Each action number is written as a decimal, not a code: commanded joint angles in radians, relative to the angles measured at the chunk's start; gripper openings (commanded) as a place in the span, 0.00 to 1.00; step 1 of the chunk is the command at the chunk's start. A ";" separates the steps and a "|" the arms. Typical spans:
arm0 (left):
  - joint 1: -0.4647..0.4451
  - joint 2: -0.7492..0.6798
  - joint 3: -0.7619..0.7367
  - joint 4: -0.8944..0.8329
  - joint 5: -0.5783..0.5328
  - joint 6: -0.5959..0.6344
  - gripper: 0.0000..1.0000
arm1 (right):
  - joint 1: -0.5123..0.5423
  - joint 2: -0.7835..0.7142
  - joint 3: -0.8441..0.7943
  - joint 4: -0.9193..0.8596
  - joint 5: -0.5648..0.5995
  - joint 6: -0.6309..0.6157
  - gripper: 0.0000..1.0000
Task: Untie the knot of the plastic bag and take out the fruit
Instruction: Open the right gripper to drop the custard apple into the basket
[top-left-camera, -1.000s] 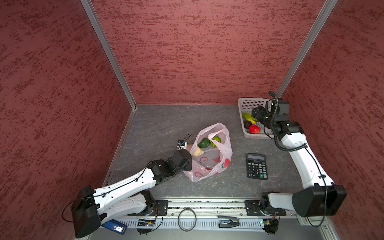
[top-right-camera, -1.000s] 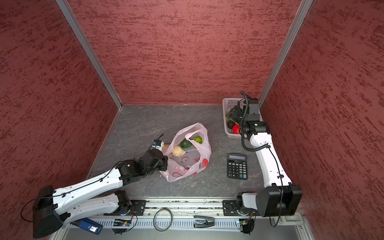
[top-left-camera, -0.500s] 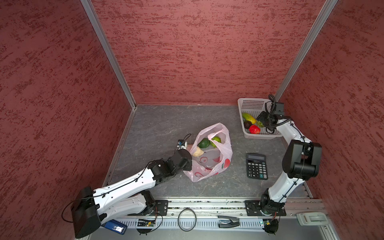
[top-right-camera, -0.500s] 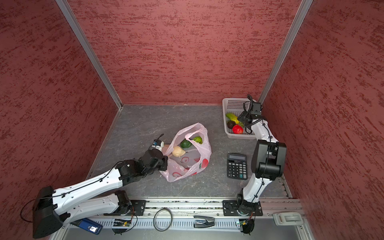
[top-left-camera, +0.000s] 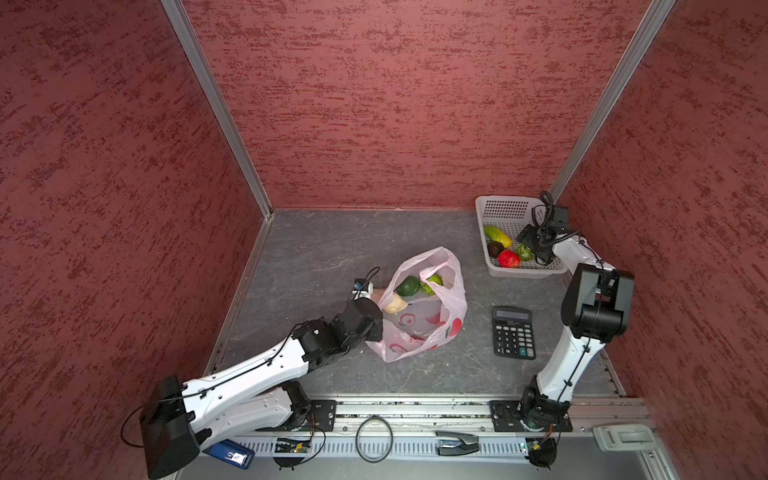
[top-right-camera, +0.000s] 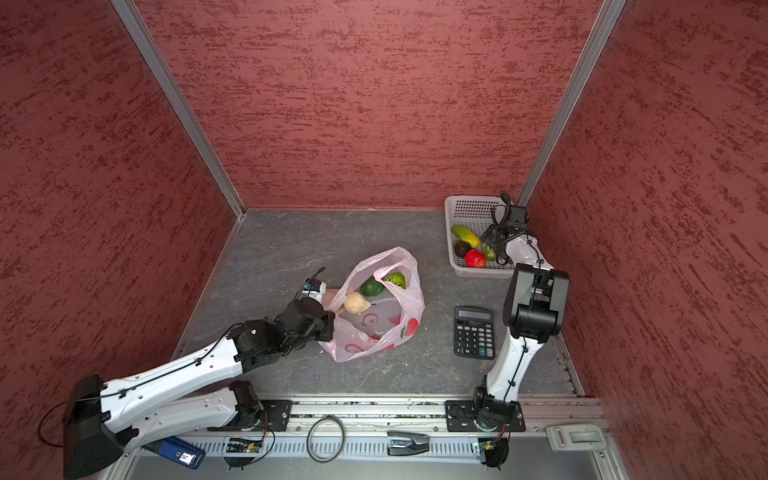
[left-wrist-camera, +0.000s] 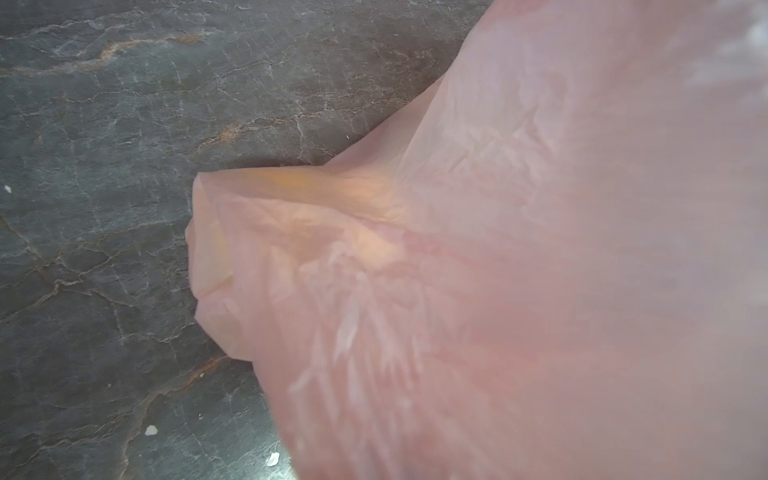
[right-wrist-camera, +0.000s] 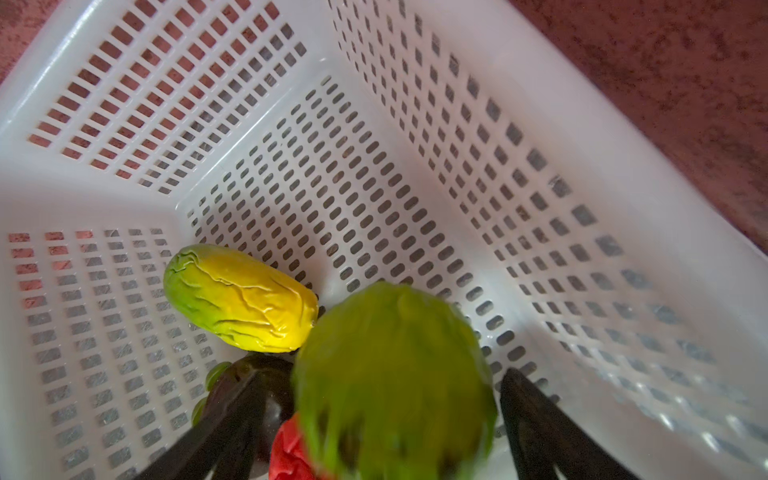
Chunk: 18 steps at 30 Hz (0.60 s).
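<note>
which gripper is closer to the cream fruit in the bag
Left. The left gripper is shut on the plastic bag right beside the cream fruit; the right gripper is far off, open over the white basket.

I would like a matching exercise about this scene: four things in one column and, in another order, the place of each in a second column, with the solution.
Things
1. red fruit
2. cream fruit
3. calculator
4. white basket

Places
a. in the far right corner of the table
b. at the open mouth of the plastic bag
c. inside the white basket
d. flat on the table, between the plastic bag and the right arm

Pairs: 1-c, 2-b, 3-d, 4-a
</note>
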 joint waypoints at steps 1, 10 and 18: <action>0.006 -0.014 0.022 -0.003 -0.020 0.009 0.00 | -0.002 -0.021 0.013 -0.016 0.029 -0.014 0.93; 0.005 -0.013 0.023 -0.002 -0.018 0.010 0.00 | 0.003 -0.103 -0.015 -0.025 0.009 -0.027 0.95; 0.006 -0.020 0.025 -0.001 -0.023 0.017 0.00 | 0.068 -0.282 -0.099 -0.069 -0.068 -0.041 0.95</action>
